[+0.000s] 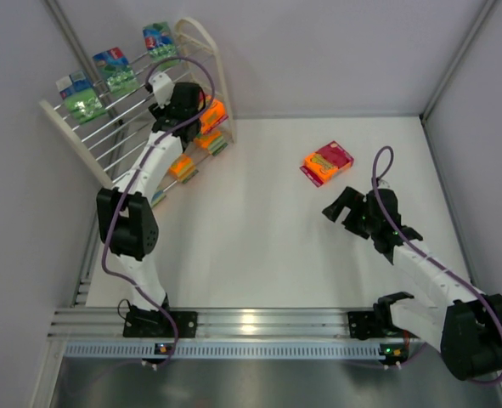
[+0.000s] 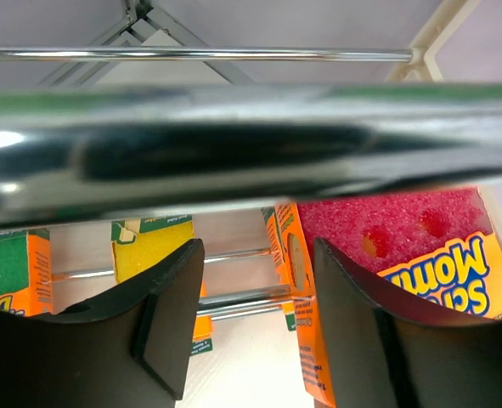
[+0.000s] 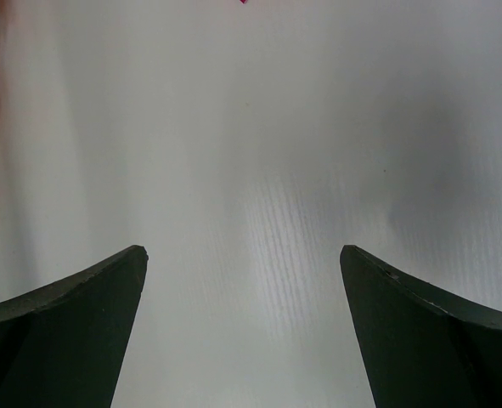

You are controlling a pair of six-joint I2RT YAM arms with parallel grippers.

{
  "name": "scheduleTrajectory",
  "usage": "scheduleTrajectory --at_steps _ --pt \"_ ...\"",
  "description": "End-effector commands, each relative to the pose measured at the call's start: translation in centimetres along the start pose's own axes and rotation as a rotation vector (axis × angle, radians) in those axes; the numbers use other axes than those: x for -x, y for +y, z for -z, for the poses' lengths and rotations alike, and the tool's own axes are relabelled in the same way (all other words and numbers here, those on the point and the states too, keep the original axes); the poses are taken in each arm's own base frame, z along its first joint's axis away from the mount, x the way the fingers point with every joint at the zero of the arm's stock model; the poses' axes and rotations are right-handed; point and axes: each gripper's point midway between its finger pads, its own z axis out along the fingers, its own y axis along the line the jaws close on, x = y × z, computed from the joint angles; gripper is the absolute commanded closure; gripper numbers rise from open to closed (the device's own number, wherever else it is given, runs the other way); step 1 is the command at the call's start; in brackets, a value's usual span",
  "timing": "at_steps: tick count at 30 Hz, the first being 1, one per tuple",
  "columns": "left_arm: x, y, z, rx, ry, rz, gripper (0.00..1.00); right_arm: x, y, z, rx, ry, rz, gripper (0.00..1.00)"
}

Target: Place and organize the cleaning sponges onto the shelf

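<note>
Soft, even overhead light washes the white tabletop; glare flares on the aluminium rail. In the left wrist view a shelf rod looms blurred and mirror-bright. Faint grey shadow mottles the right wrist view.

White counter, ribbed aluminium rail across its near edge, brushed metal strip beyond the rail, grey rear wall panel, aluminium corner post.
</note>
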Motion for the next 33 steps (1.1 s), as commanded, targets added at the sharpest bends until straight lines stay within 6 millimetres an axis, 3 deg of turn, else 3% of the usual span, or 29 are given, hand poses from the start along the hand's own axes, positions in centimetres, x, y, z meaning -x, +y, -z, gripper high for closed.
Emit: scheduleTrajectory --at_steps 1,8,13,20,24,33 --pt "4.0 -0.8 2.4 -0.063 -0.061 0.068 0.36 1.6 1.2 0.0 0.049 -0.053 -0.005 0.01" --pt "4.9 -1.6 4.8 -0.125 -0.061 0.073 0.21 1.5 1.4 0.0 0.063 -0.051 -0.017 0.01" --pt "4.8 -2.7 7.1 -0.213 -0.033 0.071 0.20 1.3 1.3 0.2 0.066 -0.054 -0.021 0.01" --pt "1.2 -6.4 10.7 -0.330 0.016 -0.058 0.25 1.1 1.2 0.4 0.067 -0.051 -0.022 0.01" --pt "-0.6 -7.5 11.0 -0.352 0.030 -0.152 0.24 0.9 1.1 0.5 0.065 -0.051 -0.020 0.01" --pt "-2.8 -9.6 11.2 -0.398 0.066 -0.172 0.28 0.7 0.8 0.4 0.053 -0.047 -0.020 0.00"
